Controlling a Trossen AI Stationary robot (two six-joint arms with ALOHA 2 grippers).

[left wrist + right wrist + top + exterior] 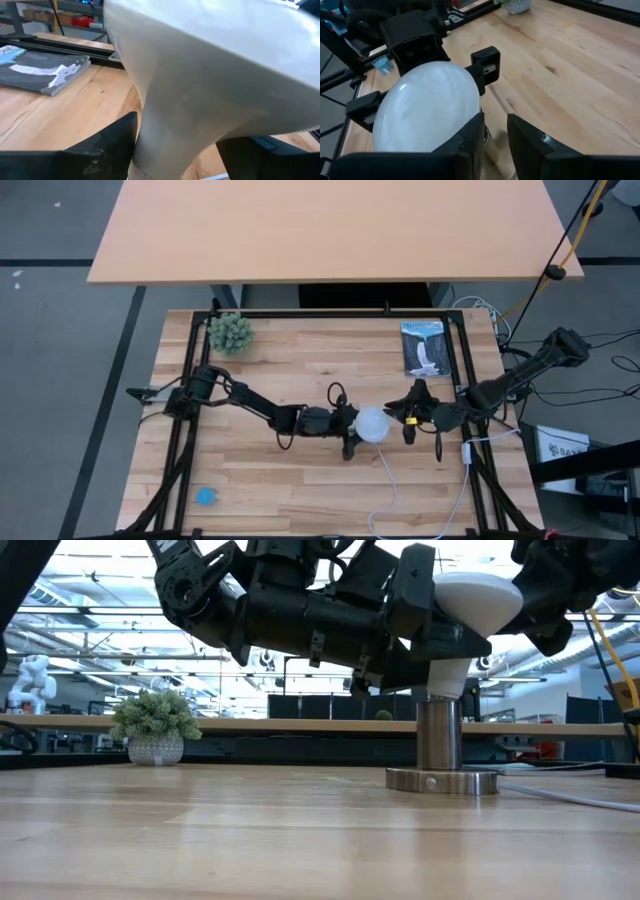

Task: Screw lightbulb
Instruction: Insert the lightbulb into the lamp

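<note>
Seated upright in the metal socket (442, 755) near the middle of the table (300, 470): the lightbulb (470, 602), dome up, neck down in the post. Smooth, white, light and probably brittle and slick; best held low on the cone, gently, no squeezing of the dome. Clamped on that taper from either side, the left gripper (175, 150) with its fingers (107, 150). Just beyond, beside the dome, the right gripper (494, 142), fingers apart. Farther back, a potted plant (155, 730).
</note>
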